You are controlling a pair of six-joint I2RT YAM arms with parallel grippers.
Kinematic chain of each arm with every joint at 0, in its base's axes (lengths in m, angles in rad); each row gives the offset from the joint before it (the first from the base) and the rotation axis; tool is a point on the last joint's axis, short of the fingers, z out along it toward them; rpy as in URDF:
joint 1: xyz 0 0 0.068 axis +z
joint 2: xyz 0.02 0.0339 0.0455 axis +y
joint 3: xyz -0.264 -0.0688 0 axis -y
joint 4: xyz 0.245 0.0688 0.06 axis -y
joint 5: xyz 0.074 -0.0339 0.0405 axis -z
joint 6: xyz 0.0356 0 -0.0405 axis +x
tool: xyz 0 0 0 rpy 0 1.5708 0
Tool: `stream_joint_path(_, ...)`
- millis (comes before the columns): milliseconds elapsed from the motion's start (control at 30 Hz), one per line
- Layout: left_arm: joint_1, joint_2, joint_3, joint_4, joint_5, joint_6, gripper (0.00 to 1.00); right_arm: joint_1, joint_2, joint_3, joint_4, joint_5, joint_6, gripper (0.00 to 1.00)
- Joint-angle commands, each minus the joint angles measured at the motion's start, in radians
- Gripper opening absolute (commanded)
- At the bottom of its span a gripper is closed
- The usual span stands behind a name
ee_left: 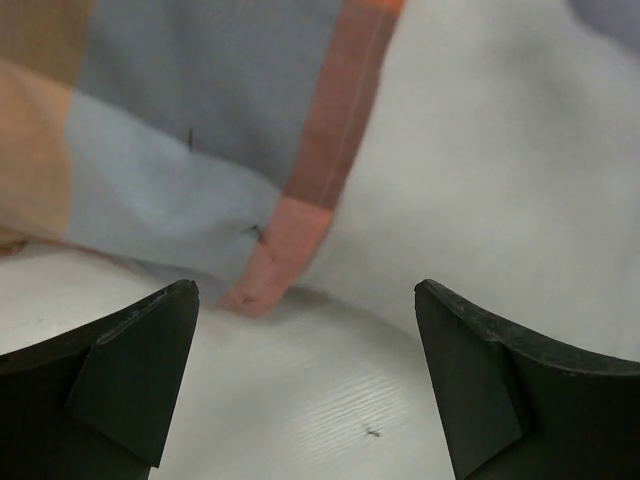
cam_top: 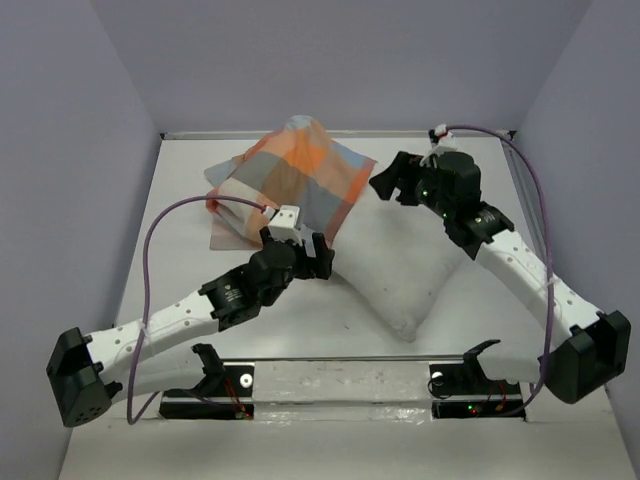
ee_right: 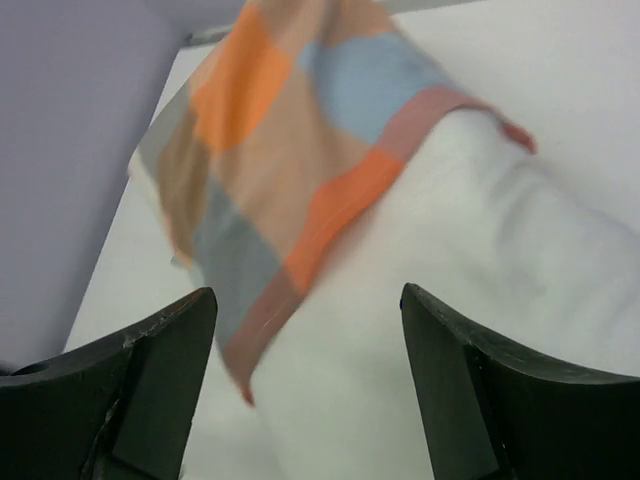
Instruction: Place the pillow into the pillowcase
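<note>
Sleeving so far: the pillowcase [cam_top: 295, 170] covers the upper-left part of the pillow [cam_top: 400, 275]. The lower-right part lies bare on the table [cam_top: 185, 165]. I judge the task partway done.
Pillow position: centre of the top view, turned like a diamond, with its covered end toward the upper left of the frame and its bare corner pointing at the bottom centre.
Hem [ee_left: 300, 200]: an orange-pink band slanting across the white pillow and marking the open mouth of the sack.
Left gripper [cam_top: 298, 246]: fingers [ee_left: 130, 380] spread apart with nothing between them. It sits at the lower end of the hem, whose corner shows ahead, a little left of the middle of the gap. I cannot tell whether it touches the cloth.
Right gripper [cam_top: 390, 178]: fingers also spread and empty. It sits to the right of the hem's upper end, near the fabric but apart from it. In the right wrist view the hem runs from upper right to lower left ahead of the gap, with bare pillow in front of the right-hand finger.
Why so placed: with one arm at each end of the mouth, both could probably take the edge and draw it evenly toward the lower right.
Next move calls for: closing on the thin hem alone, without pinching the plump pillow beneath it.
Risk: the soft fabric may bunch or slip instead of sliding.
</note>
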Motion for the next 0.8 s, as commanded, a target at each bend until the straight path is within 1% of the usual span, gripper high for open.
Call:
stream_joint_path(0,-0.017,0.075,-0.136,0.035,-0.145,-0.056,0.99,0.32,-0.075,-0.087,-0.13,0.202,-0.208,0.79)
stream_joint_path(67,-0.018,0.099,-0.173,0.085,-0.149,-0.054,0.99,0.386,-0.083,-0.129,-0.16,0.297,-0.228,0.82)
stream_joint_path(100,-0.017,0.111,-0.18,0.11,-0.142,-0.043,0.99,0.429,-0.075,-0.137,-0.174,0.307,-0.24,0.83)
stream_joint_path(133,-0.018,0.13,-0.178,0.143,-0.128,-0.033,0.99,0.446,-0.069,-0.137,-0.186,0.324,-0.249,0.86)
stream_joint_path(167,-0.017,0.15,-0.174,0.153,-0.126,-0.029,0.99,0.469,-0.062,-0.136,-0.208,0.38,-0.251,0.87)
stream_joint_path(200,-0.018,0.188,-0.167,0.164,-0.129,-0.025,0.99,0.505,-0.054,-0.131,-0.217,0.405,-0.265,0.88)
stream_joint_path(267,-0.017,0.243,-0.146,0.184,-0.167,-0.008,0.98,0.538,-0.02,-0.11,-0.239,0.451,-0.271,0.89)
stream_joint_path(367,-0.015,0.283,-0.118,0.207,-0.226,0.018,0.93,0.585,0.029,-0.09,-0.242,0.5,-0.271,0.91)
stream_joint_path(400,-0.012,0.291,-0.117,0.225,-0.226,0.03,0.92,0.585,0.041,-0.087,-0.242,0.512,-0.269,0.91)
stream_joint_path(500,0.029,0.331,-0.103,0.279,-0.2,0.065,0.83,0.61,0.092,-0.076,-0.245,0.587,-0.274,0.92)
stream_joint_path(533,0.04,0.343,-0.098,0.276,-0.203,0.073,0.66,0.622,0.105,-0.07,-0.248,0.616,-0.28,0.93)
stream_joint_path(567,0.05,0.355,-0.086,0.27,-0.214,0.085,0.54,0.631,0.133,-0.059,-0.26,0.659,-0.286,0.94)
stream_joint_path(600,0.052,0.354,-0.083,0.259,-0.223,0.092,0.27,0.632,0.147,-0.054,-0.265,0.676,-0.294,0.95)
stream_joint_path(633,0.052,0.348,-0.083,0.259,-0.23,0.096,0.26,0.632,0.159,-0.05,-0.268,0.699,-0.295,0.95)
stream_joint_path(667,0.054,0.327,-0.086,0.251,-0.237,0.099,0.08,0.632,0.171,-0.045,-0.268,0.736,-0.292,0.96)
stream_joint_path(700,0.054,0.311,-0.088,0.247,-0.235,0.102,0.01,0.632,0.197,-0.041,-0.266,0.755,-0.285,0.96)
stream_joint_path(733,0.054,0.297,-0.091,0.231,-0.226,0.099,0.0,0.632,0.214,-0.03,-0.25,0.784,-0.285,0.92)
stream_joint_path(767,0.054,0.279,-0.091,0.227,-0.215,0.099,0.0,0.632,0.234,-0.019,-0.246,0.784,-0.285,0.86)
